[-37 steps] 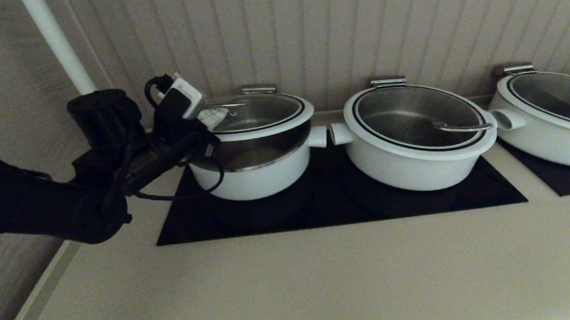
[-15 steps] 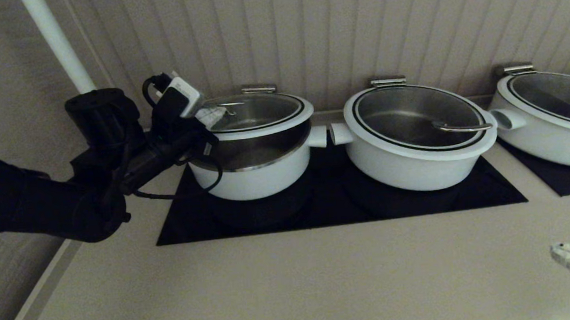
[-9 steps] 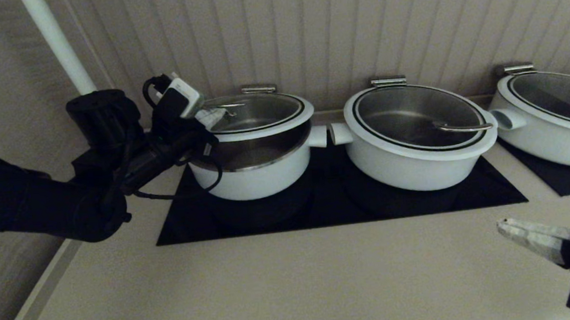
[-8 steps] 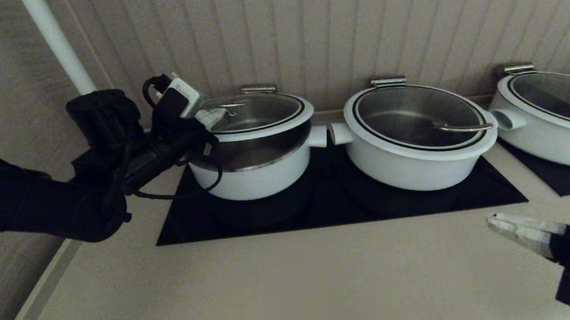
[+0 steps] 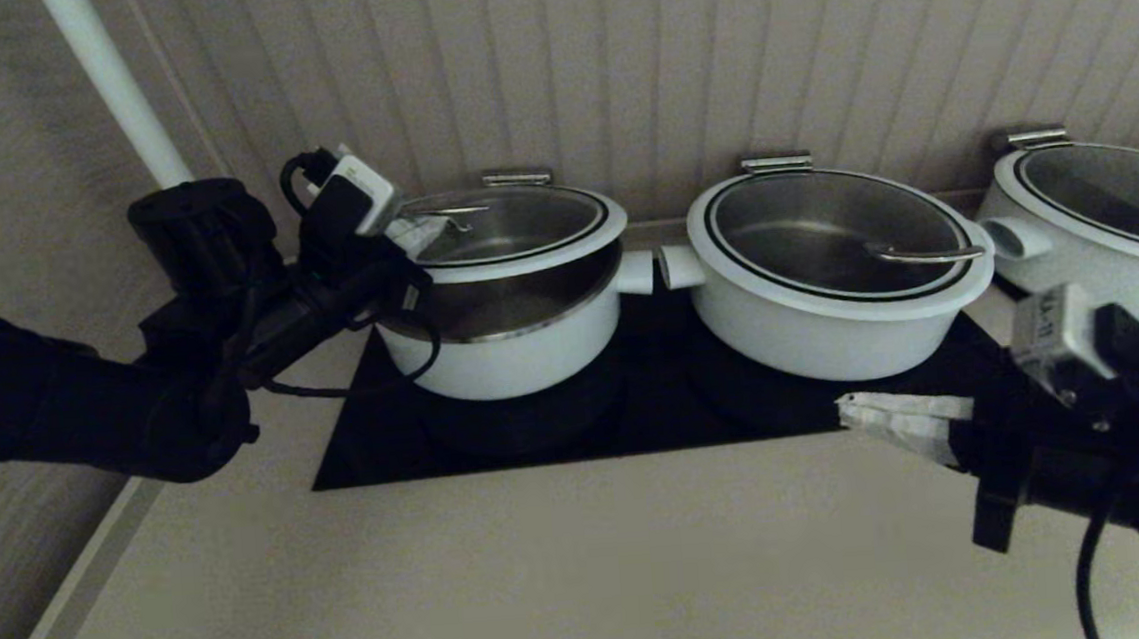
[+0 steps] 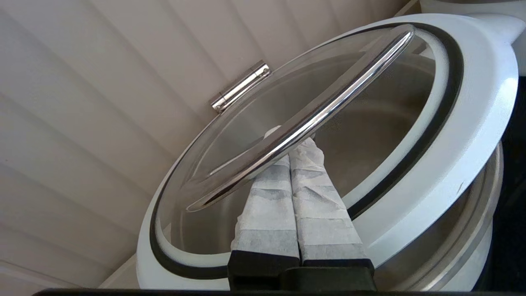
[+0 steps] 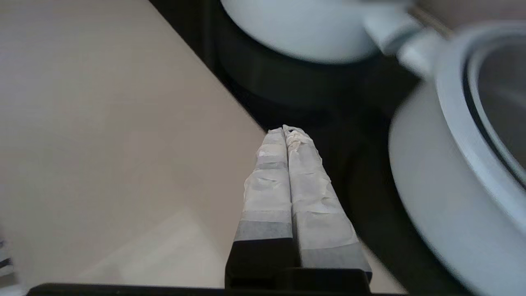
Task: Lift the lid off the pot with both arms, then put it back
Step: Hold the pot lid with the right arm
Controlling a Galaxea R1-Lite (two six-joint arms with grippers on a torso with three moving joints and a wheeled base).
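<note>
Glass lid [image 5: 503,226] is tilted above the pot [image 5: 510,334] — side toward the left arm raised clear of the pot's steel rim. Left claw [image 6: 294,144] has its fingers pressed together under the lid's steel loop handle [image 6: 312,119]. Right claw [image 5: 851,407] — fingers pressed together, holding nothing — hangs over the beige surface [image 5: 547,572], in front of the neighbouring wider pot [image 5: 828,281], well apart from the lid.
</note>
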